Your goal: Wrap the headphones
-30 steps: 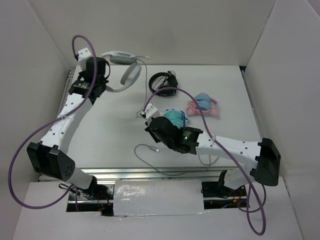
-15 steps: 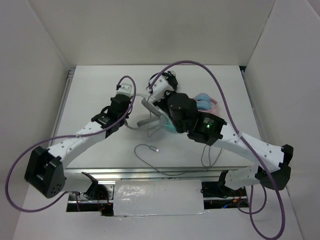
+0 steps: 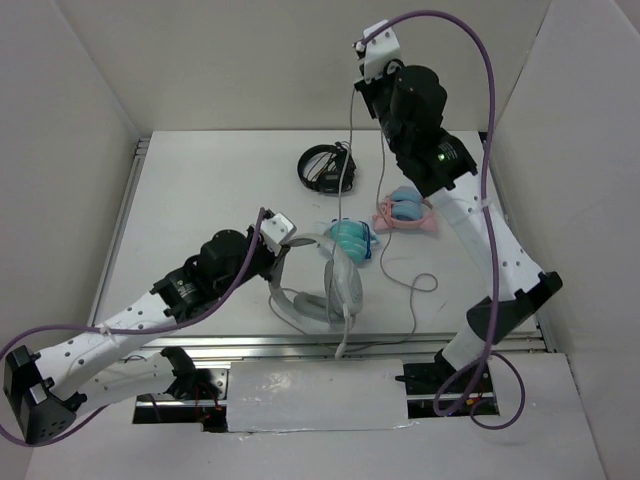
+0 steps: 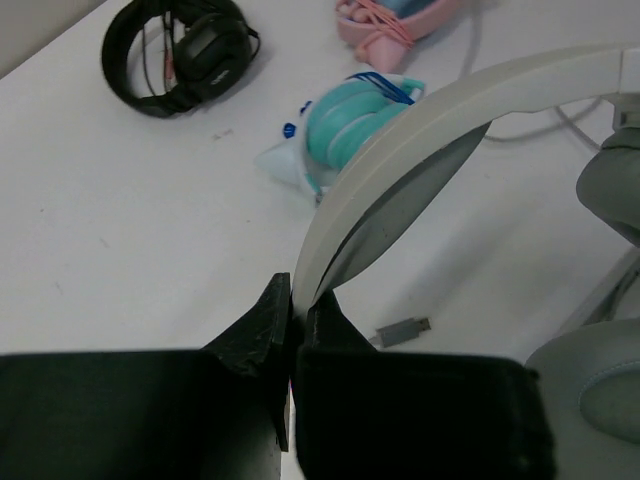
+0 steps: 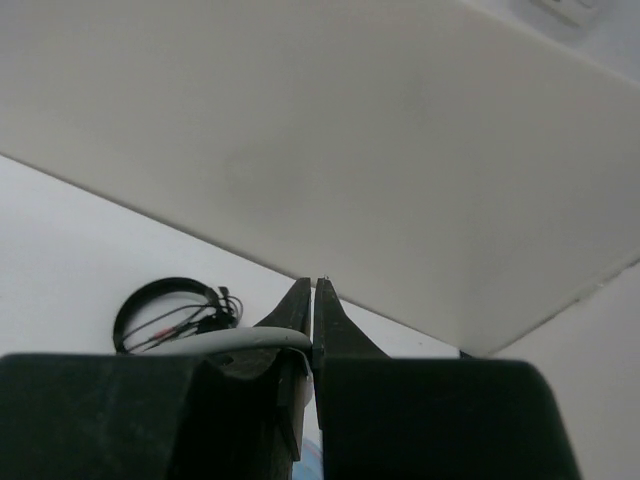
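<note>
Near edge of white table [image 3: 200,200], centre: white and light-grey over-ear headphones [image 3: 340,285], drawn back from mid-table. Closed left gripper [image 4: 295,300] pinches wide headband. Thin grey cable [image 3: 383,200] hangs, part looped on surface. Right gripper [image 3: 358,86], now raised above far edge, clamps cable. Cable drawn out; winding seemingly not begun.
</note>
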Robot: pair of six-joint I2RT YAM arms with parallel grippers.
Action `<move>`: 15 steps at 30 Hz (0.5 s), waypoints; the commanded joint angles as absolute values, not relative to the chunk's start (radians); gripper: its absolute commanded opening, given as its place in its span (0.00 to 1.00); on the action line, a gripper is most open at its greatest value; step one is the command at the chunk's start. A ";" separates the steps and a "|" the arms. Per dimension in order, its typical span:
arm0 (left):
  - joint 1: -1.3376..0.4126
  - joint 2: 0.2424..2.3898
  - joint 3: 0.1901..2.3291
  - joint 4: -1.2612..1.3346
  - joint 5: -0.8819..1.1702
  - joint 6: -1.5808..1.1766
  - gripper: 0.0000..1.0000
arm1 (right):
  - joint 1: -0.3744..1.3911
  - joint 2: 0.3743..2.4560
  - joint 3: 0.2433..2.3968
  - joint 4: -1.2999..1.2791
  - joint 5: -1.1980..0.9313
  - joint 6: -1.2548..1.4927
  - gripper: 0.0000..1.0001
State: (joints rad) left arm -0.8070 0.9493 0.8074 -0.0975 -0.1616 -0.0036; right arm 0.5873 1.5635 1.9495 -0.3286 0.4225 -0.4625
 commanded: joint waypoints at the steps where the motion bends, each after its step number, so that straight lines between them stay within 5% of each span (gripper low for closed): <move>1: -0.874 0.891 0.796 -0.063 -0.127 0.032 0.00 | 0.490 1.667 2.107 -0.401 0.304 -0.376 0.00; 8: -0.965 0.839 0.799 -0.014 -0.089 0.072 0.00 | 0.336 1.804 2.117 -0.494 0.147 -0.261 0.00; 15: -0.959 0.856 0.870 0.063 -0.080 0.078 0.00 | 0.258 1.730 1.738 -0.344 -0.108 -0.137 0.00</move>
